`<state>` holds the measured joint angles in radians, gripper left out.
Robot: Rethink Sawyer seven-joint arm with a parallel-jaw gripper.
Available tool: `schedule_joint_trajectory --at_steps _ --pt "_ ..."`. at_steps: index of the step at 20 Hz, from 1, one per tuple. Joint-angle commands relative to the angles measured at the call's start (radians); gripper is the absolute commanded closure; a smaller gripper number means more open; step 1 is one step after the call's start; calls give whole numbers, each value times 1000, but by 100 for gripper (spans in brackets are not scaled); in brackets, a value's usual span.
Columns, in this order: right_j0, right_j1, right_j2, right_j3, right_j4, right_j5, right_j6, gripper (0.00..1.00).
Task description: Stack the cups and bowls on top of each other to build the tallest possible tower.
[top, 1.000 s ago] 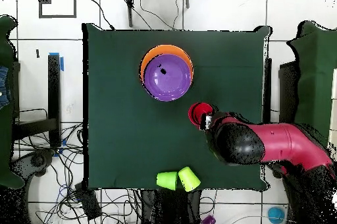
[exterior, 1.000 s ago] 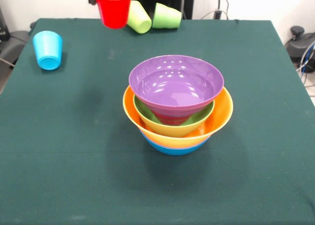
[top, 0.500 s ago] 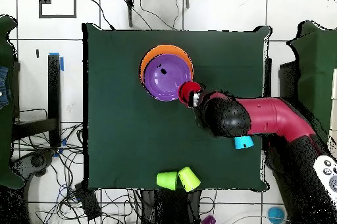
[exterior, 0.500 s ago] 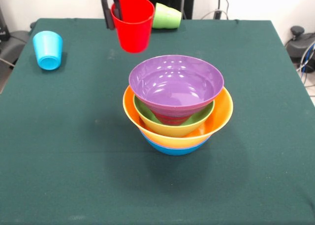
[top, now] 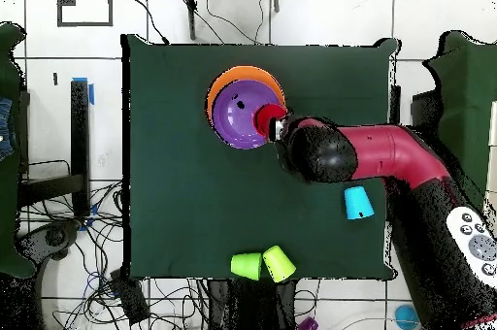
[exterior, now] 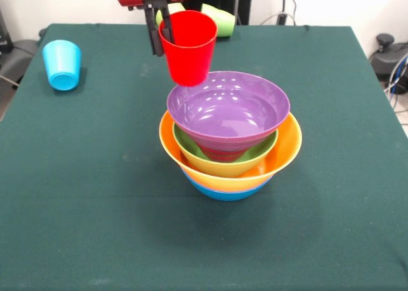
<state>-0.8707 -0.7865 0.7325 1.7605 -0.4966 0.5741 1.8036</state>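
Red cup (exterior: 189, 47) is in the gripper (exterior: 163, 31), clamped by its rim: one finger shows outside the wall on the side toward the blue cup, the other looks to sit inside the mouth, so we read the jaws as closed down on the wall with the cup hanging upright, mouth up, clear of everything. We're in the carry step. In the front view the cup's base sits over the far rim of the purple bowl (exterior: 227, 108) that tops the tower (exterior: 229, 154); overhead it shows at the edge of that bowl on the arm's side, not over the middle. Below the purple bowl we see green, a bit of red, orange and blue bowls nested, all on the table (exterior: 83, 195). Blue cup (exterior: 62, 63) lies on its side, apart, near one table edge; the yellow-green cup (top: 280, 263) and green cup (top: 246, 266) lie tipped over, just beside each other, at the edge by the robot's base, partly hidden behind the held cup in the front view. Next move, as we judge it: shift further in until the cup is over the bowl's centre, then lower until the base seats on the bowl floor, and only then release. Off centre, the base lands on the sloped glossy wall and the cup likely slides or tips. We'd also watch the outer finger against the purple rim on the way down.
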Motion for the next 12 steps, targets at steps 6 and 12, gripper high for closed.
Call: schedule_joint_trajectory --at_steps 6,12 --pt "69 80 -95 2 -7 -41 94 100" --pt "103 102 -121 39 3 -157 173 100"
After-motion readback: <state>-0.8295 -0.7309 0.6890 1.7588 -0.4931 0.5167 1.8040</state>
